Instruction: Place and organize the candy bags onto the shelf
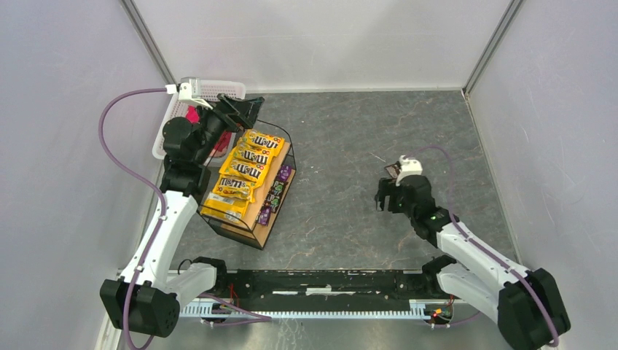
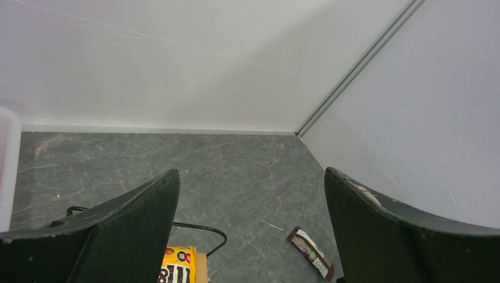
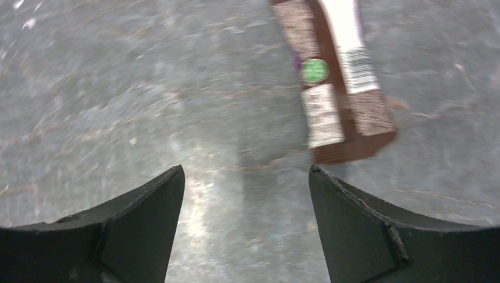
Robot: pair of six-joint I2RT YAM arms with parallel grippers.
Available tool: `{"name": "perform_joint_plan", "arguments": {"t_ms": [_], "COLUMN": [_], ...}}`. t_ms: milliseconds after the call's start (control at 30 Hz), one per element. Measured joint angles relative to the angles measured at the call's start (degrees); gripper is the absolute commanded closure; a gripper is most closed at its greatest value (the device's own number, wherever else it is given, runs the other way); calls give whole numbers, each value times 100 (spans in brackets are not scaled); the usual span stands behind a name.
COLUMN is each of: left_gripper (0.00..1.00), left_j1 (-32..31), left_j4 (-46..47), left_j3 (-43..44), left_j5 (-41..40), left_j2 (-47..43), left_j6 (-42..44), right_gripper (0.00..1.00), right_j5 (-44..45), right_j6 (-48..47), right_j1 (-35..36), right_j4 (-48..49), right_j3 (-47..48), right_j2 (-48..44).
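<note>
My left fingers (image 2: 118, 236) are spread wide and there is nothing between them. They hang over the far end of the shelf (image 1: 253, 219), just beside the white basket (image 1: 211, 89) with the pink cloth (image 1: 193, 115) in it. From there I look out over the grey desk (image 1: 342, 146) to the far corner of the walls.

The shelf stands on the left side of the desk. Yellow candy bags (image 1: 244, 171) lie in a row on its top plank, one partly over the next. Small purple candy bags (image 1: 275, 193) lie on the lower plank, along the right side.

My right fingers (image 3: 135, 230) are spread wide too and hold nothing. They point down at the desk, well apart from the shelf. One brown candy bag (image 3: 339, 88) lies flat on the desk just past my right-hand finger. It has a white strip, a green dot and a bar code on it. The picture there is blurry, so I cannot read the words. I can see this same bag from my left wrist as well, far off on the desk.
</note>
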Motion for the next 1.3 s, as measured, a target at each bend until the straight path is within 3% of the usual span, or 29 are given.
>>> {"name": "perform_joint_plan", "arguments": {"t_ms": [200, 367, 600, 967, 1300], "left_gripper": [2, 2, 2, 2, 2], "left_j1": [-125, -149, -149, -149, -149], "left_j4": [-15, -63, -94, -92, -90], "left_j3": [0, 0, 0, 0, 0], "left_j5": [-4, -2, 2, 15, 13], "left_j2": [66, 70, 70, 72, 70], "left_j6": [2, 2, 2, 0, 0], "right_gripper": [27, 27, 28, 26, 25], "right_j5": [-1355, -2159, -2415, -1834, -98], "right_j6": [400, 743, 627, -258, -1233], "right_j1": [-2162, -2955, -3018, -2957, -1325], "right_j4": [466, 846, 1117, 525, -94], "right_j3": [-131, -393, -402, -181, 1613], "right_j2": [466, 894, 922, 682, 2420]}}
